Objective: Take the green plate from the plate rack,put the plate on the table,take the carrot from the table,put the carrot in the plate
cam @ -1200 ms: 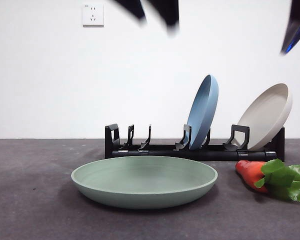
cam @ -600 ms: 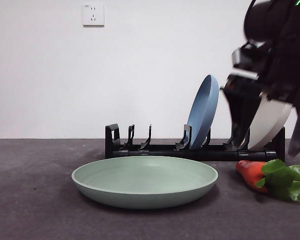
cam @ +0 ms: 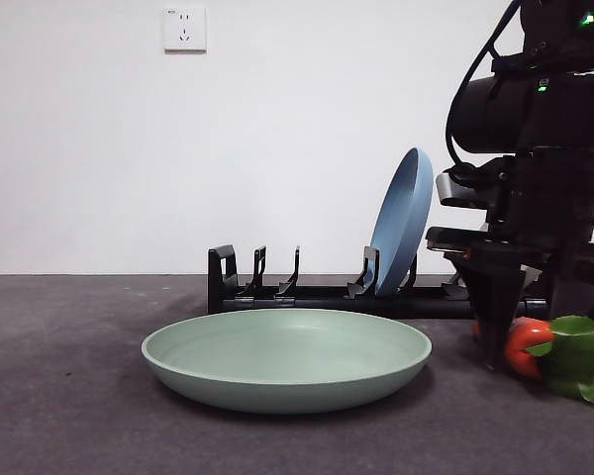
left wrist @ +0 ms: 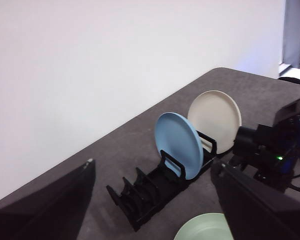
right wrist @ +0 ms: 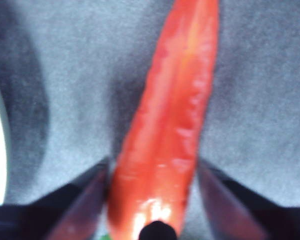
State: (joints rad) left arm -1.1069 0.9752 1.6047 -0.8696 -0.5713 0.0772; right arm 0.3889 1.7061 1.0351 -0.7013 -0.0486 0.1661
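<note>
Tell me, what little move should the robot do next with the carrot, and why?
Probably close the right gripper on the carrot. Its open jaws already sit either side of the orange body, which lies on the table, and the green plate waits flat nearby. The left gripper hangs high, open.

We see the right claw [cam: 535, 346] straddling the carrot [right wrist: 165, 130], apparently with tabletop [right wrist: 260, 75] gaps beside each jaw.
</note>
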